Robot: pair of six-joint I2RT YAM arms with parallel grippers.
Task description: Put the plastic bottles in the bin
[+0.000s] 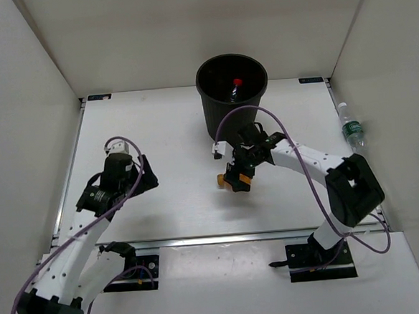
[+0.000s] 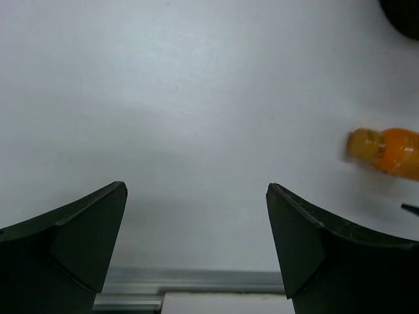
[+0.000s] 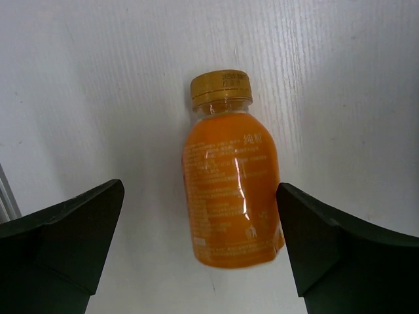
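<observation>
orange bottle (image 3: 232, 196) (gold cap), black bin (image 1: 233, 101), white table (image 1: 176, 195)

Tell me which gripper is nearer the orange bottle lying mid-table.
Right. The right gripper hangs directly over the orange bottle, open jaws either side of it. The left gripper is well off to the bottle's left, open and holding nothing.

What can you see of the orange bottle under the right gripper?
The orange bottle is stubby, clear plastic full of orange liquid, with a gold screw cap and faint white print. It lies on its side on the white table, cap toward the top of the wrist view, between the right arm's open fingers, not gripped.
</observation>
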